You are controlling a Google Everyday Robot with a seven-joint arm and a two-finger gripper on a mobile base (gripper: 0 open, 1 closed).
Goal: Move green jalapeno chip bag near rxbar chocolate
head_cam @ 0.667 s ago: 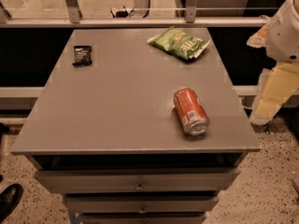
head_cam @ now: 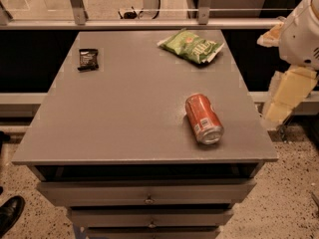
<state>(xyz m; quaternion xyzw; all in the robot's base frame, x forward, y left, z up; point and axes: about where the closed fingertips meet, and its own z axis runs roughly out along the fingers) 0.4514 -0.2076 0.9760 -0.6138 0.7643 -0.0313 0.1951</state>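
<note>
The green jalapeno chip bag (head_cam: 192,46) lies flat at the table's far right, its pale torn edge pointing right. The rxbar chocolate (head_cam: 88,59), a small black wrapper, lies at the far left of the table. The two are well apart, with bare tabletop between them. My gripper (head_cam: 285,99) hangs off the table's right side, beyond the edge and below the white arm housing (head_cam: 301,34). It is level with the can, to the right of and nearer than the bag, and touches nothing.
An orange-red soda can (head_cam: 203,118) lies on its side at the right front of the grey table (head_cam: 124,133). Drawers sit below the front edge. A metal rail (head_cam: 149,24) runs behind the table. A black shoe (head_cam: 10,213) is at the lower left.
</note>
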